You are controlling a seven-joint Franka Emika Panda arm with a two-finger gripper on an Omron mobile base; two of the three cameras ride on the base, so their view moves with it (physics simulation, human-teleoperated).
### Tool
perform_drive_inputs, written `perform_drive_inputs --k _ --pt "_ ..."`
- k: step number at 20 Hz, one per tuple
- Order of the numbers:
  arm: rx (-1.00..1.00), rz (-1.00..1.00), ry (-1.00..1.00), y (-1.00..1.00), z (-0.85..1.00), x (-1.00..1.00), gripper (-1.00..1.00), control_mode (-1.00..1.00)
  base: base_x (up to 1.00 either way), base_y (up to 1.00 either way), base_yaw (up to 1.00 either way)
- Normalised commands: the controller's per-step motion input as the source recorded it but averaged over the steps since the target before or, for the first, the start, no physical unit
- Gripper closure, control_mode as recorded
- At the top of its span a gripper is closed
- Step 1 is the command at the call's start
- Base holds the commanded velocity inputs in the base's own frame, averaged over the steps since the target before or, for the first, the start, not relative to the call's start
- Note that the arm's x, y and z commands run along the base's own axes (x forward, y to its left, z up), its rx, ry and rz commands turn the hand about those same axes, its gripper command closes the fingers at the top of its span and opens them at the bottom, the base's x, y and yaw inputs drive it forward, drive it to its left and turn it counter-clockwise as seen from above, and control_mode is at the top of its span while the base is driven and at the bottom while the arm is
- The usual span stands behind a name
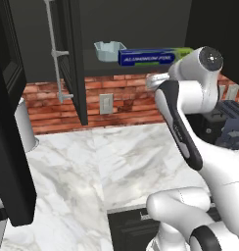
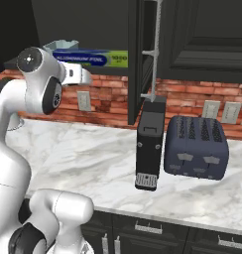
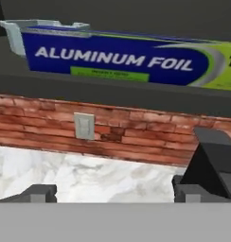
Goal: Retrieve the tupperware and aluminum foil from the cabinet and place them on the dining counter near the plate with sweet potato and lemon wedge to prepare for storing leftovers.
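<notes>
Near the base, the marble counter (image 1: pixel 92 166) stretches out. Above it the gripper (image 3: pixel 112 191) hangs with jaws spread wide, holding nothing. Farther back, on the open cabinet's shelf, the aluminum foil box (image 3: pixel 122 59) lies lengthwise, with the pale tupperware (image 1: pixel 107 50) just behind its left end.

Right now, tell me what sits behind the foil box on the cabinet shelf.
A pale blue plastic container stands behind the foil box, toward its left end. The box covers the container's lower right part, and the shelf further back is too dark to see.
</notes>
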Motion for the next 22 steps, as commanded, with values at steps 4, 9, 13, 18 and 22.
perform_drive_inputs --k 4,9,13,18,22 --pt "0.0 0.16 -0.18 0.09 0.88 0.0 -1.0 -1.0 0.0 0.0 0.0" --pt "0.0 0.2 -0.12 0.12 0.59 0.04 -1.0 -1.0 0.0 0.0 0.0" --pt "0.0 0.05 0.0 0.0 0.01 0.16 -1.0 -1.0 0.0 0.0 0.0" --pt "-0.01 0.04 0.0 0.04 0.03 0.35 -1.0 -1.0 0.0 0.0 0.0" --pt "0.0 0.08 0.0 0.0 0.11 0.39 -1.0 -1.0 0.0 0.0 0.0"
